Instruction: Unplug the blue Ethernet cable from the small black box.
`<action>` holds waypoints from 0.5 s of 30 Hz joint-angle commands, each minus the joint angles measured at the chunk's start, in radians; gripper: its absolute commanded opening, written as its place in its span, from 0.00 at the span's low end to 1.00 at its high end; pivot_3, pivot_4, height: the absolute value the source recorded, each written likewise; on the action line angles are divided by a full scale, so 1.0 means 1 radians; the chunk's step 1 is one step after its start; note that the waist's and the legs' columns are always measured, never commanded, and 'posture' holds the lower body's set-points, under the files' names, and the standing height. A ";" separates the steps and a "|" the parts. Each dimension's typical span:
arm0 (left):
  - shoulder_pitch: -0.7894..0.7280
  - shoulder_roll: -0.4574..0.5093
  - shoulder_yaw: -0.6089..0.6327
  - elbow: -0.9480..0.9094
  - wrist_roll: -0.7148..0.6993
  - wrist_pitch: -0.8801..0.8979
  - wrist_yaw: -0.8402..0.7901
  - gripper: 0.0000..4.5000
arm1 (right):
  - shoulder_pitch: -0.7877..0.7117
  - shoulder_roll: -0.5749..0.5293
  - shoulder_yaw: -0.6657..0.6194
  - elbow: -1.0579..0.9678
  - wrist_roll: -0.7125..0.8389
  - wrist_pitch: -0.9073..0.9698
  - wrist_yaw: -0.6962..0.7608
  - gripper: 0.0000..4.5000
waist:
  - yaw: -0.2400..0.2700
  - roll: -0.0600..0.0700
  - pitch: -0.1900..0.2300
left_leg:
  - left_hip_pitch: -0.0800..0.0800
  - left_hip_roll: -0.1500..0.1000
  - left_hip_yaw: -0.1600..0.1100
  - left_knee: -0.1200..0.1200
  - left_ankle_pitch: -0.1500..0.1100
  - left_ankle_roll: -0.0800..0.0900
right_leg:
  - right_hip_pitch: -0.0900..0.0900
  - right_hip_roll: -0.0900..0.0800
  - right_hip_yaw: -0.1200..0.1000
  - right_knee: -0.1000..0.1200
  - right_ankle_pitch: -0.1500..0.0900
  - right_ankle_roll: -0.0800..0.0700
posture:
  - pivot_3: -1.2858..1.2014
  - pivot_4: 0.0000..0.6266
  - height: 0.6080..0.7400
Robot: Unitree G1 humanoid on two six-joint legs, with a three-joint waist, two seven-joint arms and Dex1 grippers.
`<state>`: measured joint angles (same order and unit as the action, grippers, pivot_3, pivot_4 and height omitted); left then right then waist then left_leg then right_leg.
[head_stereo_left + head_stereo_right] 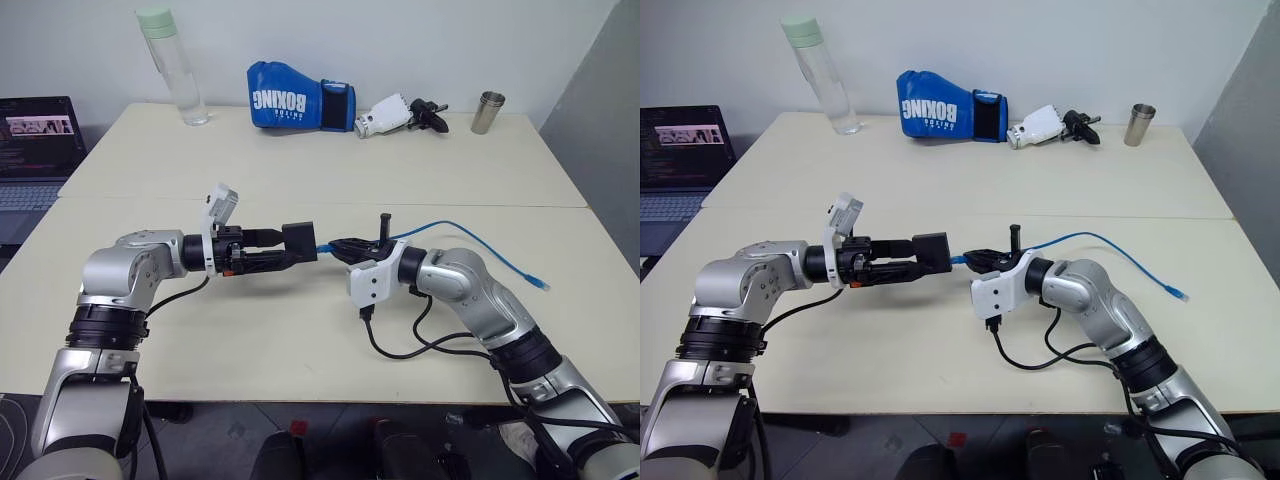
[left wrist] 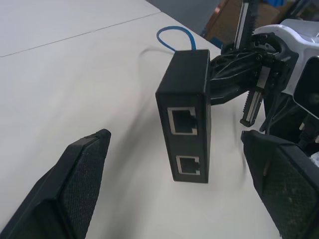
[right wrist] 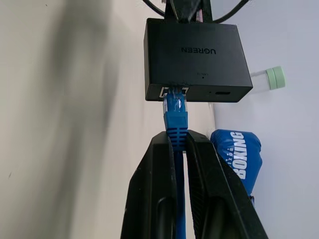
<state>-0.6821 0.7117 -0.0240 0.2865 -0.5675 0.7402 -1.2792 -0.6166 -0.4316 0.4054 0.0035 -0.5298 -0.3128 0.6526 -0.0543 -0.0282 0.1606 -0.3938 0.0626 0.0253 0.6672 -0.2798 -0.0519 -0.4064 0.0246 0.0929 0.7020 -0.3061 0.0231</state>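
Note:
The small black box (image 1: pixel 298 240) hangs above the cream table (image 1: pixel 300 330), with two empty ports (image 2: pixel 185 121) on the side that faces my left wrist. My left gripper (image 1: pixel 290 249) is open, its fingers (image 2: pixel 82 169) to either side of the box with a gap on both sides. The blue Ethernet cable (image 1: pixel 470 235) is plugged into the box's far side (image 3: pixel 174 102). My right gripper (image 3: pixel 177 138) is shut on the cable's blue boot just behind the plug. The cable arcs to the right, and its free end (image 1: pixel 541 285) lies on the table.
At the table's back edge stand a clear bottle (image 1: pixel 175 70), a blue boxing glove (image 1: pixel 295 100), a white and black device (image 1: pixel 395 115) and a metal cup (image 1: pixel 488 112). A laptop (image 1: pixel 35 150) sits off to the left. A black cable (image 1: pixel 420 345) loops under my right arm.

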 commanded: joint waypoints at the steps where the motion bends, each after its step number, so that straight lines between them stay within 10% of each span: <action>1: -0.032 -0.012 0.000 0.002 -0.001 0.015 -0.018 1.00 | -0.023 0.000 -0.005 -0.057 0.017 -0.008 0.005 0.01 | 0.000 0.000 0.000 | 0.000 0.000 0.000 0.000 0.000 0.000 | 0.000 0.000 0.000 0.000 0.000 0.000 | 0.52 0.24 1.00; 15: -0.041 -0.035 -0.003 0.003 -0.011 0.060 -0.057 0.34 | -0.024 0.004 -0.005 -0.079 0.015 -0.017 0.005 0.01 | 0.000 0.000 0.000 | 0.000 0.000 -0.001 0.000 0.001 -0.001 | 0.000 0.000 0.000 0.000 0.000 0.000 | 0.52 0.24 1.00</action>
<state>-0.7000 0.6784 -0.0356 0.2939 -0.5700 0.7998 -1.3238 -0.6193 -0.4292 0.4131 -0.0228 -0.5293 -0.3124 0.6712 -0.0543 -0.0282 0.1606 -0.3938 0.0626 0.0246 0.6673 -0.2791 -0.0531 -0.4064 0.0246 0.0928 0.7021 -0.3061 0.0231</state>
